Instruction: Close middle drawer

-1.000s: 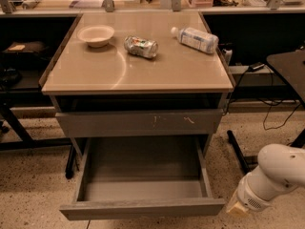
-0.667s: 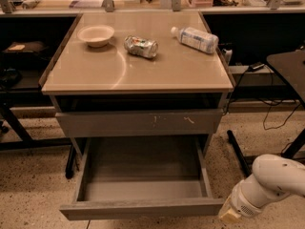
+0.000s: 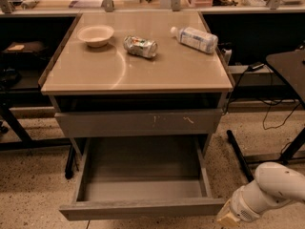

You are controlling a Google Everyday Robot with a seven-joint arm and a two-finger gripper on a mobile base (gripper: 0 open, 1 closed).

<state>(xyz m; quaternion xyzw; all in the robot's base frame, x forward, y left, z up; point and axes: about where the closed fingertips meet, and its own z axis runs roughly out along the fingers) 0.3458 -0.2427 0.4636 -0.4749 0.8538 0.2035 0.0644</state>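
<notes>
Camera view: the middle drawer [image 3: 143, 208] is standing pulled far out of the grey cabinet, below the tan tabletop [image 3: 143, 73] and jutting toward the camera over the speckled floor [image 3: 33, 194]. Its wide, plain front panel is showing no handle and no marks, and the deep box behind it is lying bare, with a grey floor and grey side walls in full view. Above it, the scratched drawer front [image 3: 138, 123], carrying pale marks right of centre, is sitting nearly flush with the cabinet.

The gripper [image 3: 228, 217] is hanging low at the bottom right, just beside the right end of the middle drawer's front panel, at the tip of the white arm [image 3: 274, 187] that is reaching in from the right edge. Whether it is touching the panel cannot be told from here, but its grip is shut.

On the tabletop, a pale bowl [image 3: 95, 35] is resting upright at the back left, a crushed can [image 3: 140, 46] is lying on its side near the middle, and a plastic bottle [image 3: 194, 38] is lying on its side toward the back right.
</notes>
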